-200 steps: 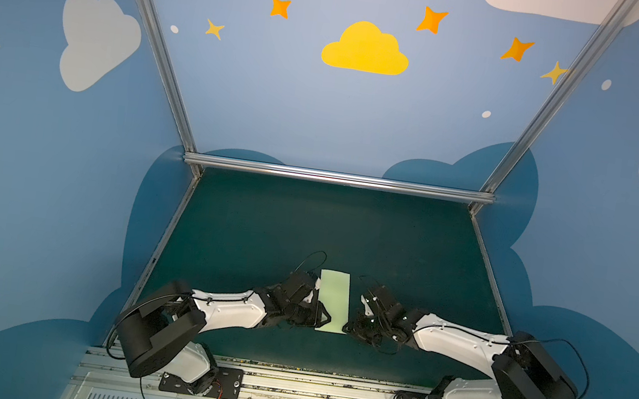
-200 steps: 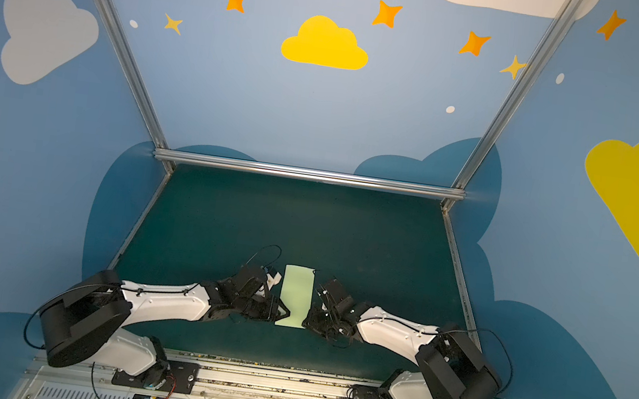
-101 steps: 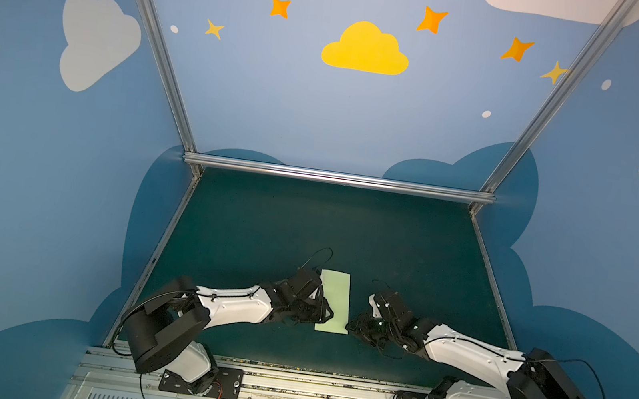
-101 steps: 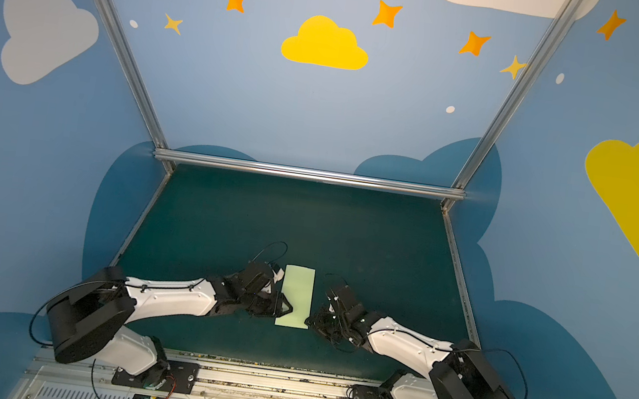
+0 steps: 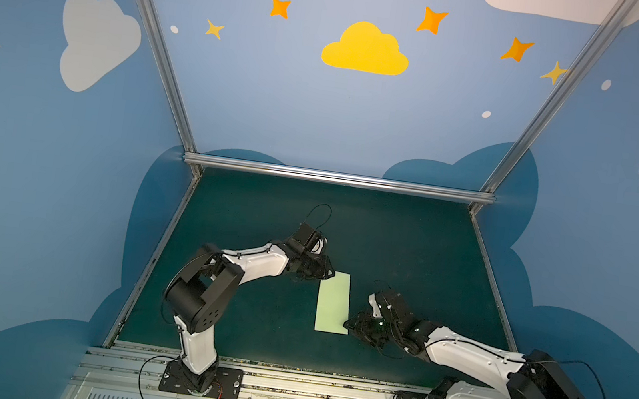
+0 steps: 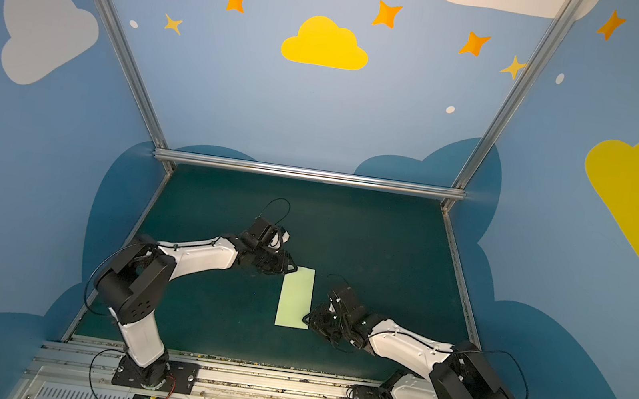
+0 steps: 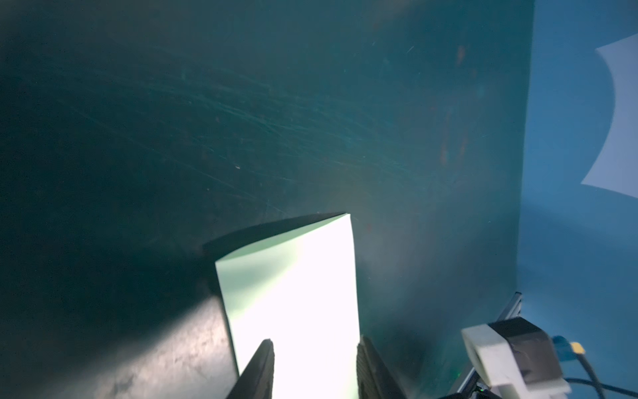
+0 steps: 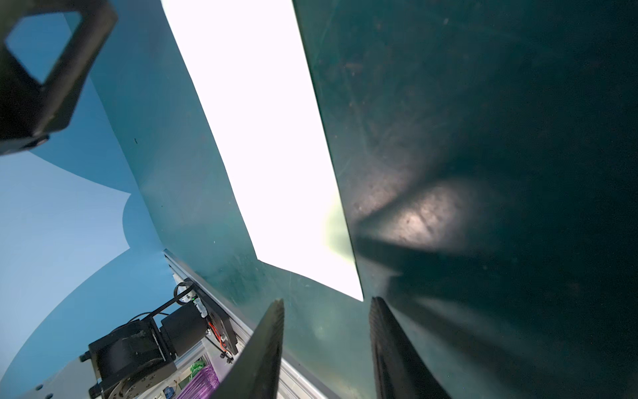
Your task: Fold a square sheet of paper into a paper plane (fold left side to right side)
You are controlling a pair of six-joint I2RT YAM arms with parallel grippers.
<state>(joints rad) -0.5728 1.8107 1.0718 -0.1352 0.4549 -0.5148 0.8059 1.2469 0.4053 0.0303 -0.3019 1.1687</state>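
Lately, left fingers [image 7: 258,371] have shifted farther along the paper [image 5: 333,301].

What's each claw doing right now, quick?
Left claw: open, over the far corner of the paper.
Right claw: open, empty, beside the paper's near corner.

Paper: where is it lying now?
In both top views the paper lies on the green mat, left claw at its far left corner, right claw at its near right corner.
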